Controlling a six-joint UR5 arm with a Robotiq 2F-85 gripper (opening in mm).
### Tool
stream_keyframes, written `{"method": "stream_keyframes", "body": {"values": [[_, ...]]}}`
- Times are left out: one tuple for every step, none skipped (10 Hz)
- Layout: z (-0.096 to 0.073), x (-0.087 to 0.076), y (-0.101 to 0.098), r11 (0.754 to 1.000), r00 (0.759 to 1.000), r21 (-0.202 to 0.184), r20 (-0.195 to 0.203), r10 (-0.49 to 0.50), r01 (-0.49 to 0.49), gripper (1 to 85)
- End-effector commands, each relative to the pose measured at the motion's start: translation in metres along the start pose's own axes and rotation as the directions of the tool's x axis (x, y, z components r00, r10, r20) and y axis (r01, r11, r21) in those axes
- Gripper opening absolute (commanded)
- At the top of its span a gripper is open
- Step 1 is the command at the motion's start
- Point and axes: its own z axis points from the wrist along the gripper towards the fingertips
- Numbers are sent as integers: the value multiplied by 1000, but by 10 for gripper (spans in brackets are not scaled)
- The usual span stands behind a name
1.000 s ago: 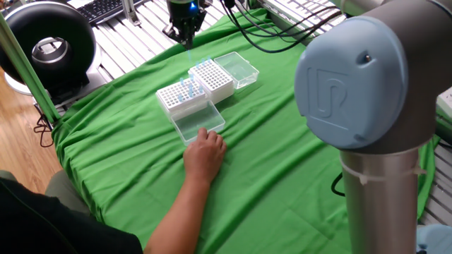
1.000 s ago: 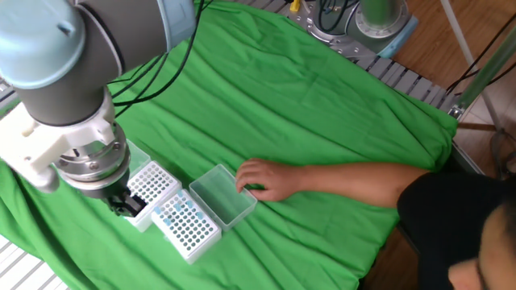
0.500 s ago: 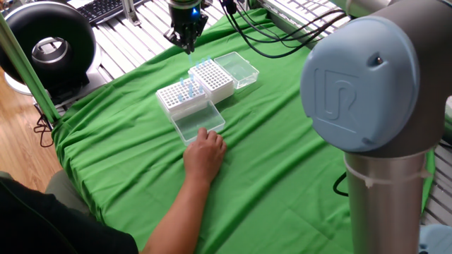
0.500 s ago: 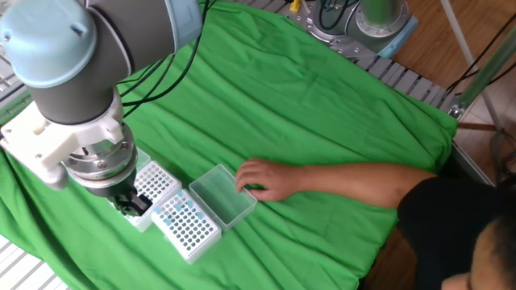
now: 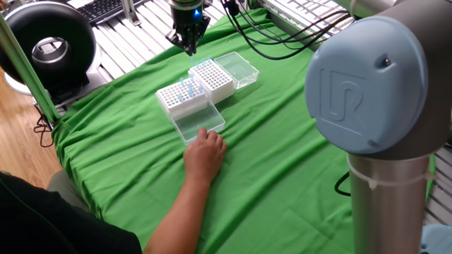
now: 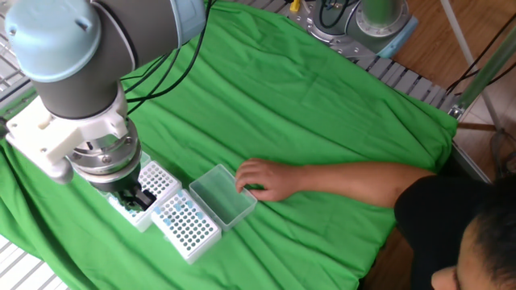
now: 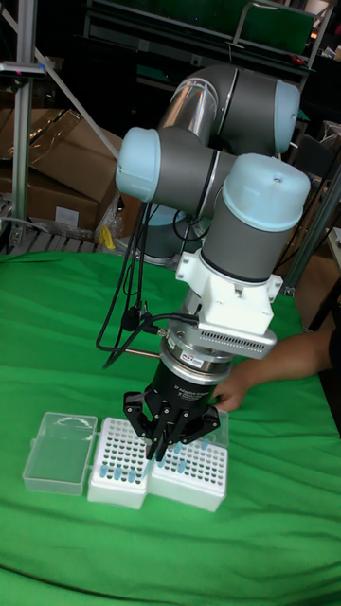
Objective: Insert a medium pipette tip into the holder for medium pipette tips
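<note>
Green cloth (image 5: 296,148) covering table, two white tip racks sitting side by side on it. Gripper (image 7: 158,448) hanging above racks, fingers drawn close together; pipette tip between them too small to make out, so grasp cannot be told. Holder for medium pipette tips (image 5: 211,78) lying beside lower rack (image 5: 179,96), clear lid (image 5: 238,68) flipped open behind it. Person's hand (image 5: 205,155) resting on lower rack's open lid (image 5: 198,121).

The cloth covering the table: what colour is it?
The cloth is plain bright green, clearest in the other fixed view.
</note>
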Motion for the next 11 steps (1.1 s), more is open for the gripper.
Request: {"method": "stream_keyframes", "body": {"values": [[0,2,0,1000,1000,-13,4,1,-1,10],[1,2,0,1000,1000,-13,6,1,-1,10],[1,2,0,1000,1000,-13,6,1,-1,10],[2,3,-2,1000,1000,-12,6,0,0,10],[4,2,-2,1000,1000,-12,9,-2,2,10],[5,2,-3,1000,1000,-10,10,-3,4,10],[5,2,-3,1000,1000,-10,12,-3,4,10],[5,1,-3,1000,1000,-10,13,-3,4,10],[6,1,-3,1000,1000,-10,13,-3,4,10],[7,0,-2,1000,1000,-13,15,-3,3,10],[8,0,-2,1000,1000,-13,16,-3,3,10]]}}
